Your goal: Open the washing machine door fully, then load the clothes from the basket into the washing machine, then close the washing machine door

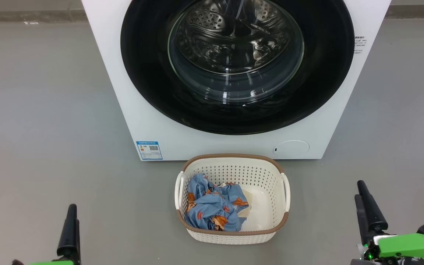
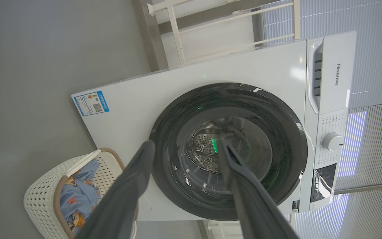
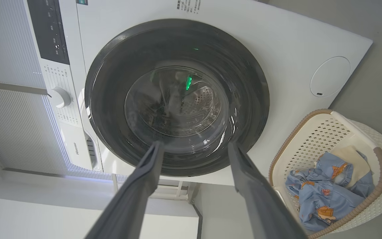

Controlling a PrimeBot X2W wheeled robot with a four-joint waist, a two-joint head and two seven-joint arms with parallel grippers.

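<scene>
On the grey floor [image 1: 31,110], just in front of the washing machine [image 1: 131,121], stands the basket [image 1: 234,162], its brown rim near the white front panel but not touching it. The clothes [image 1: 212,208] lie crumpled in the basket's left half, light blue fabric with orange-brown figures and a bit of cream cloth at their right edge. The bare basket bottom shows beside them.

The washing machine door [image 1: 145,73] is shut, its black rim flat against the front, and the steel drum [image 1: 226,36] shows through the glass. A blue label [image 1: 149,150] sits low on the machine's left and a round cap [image 1: 291,148] low on its right.

The left gripper [image 2: 186,144] has its jaws spread wide. Its dark fingers [image 2: 128,192] hold nothing and touch nothing, and they point toward the door from well apart. From the head it sits low at the left, over the floor and well clear of the basket.

The right gripper [image 3: 195,145] is spread just as wide. Its fingers [image 3: 134,199] are empty and in contact with nothing, and they too are aimed at the door glass. It hangs low at the right, with the basket between the two grippers
</scene>
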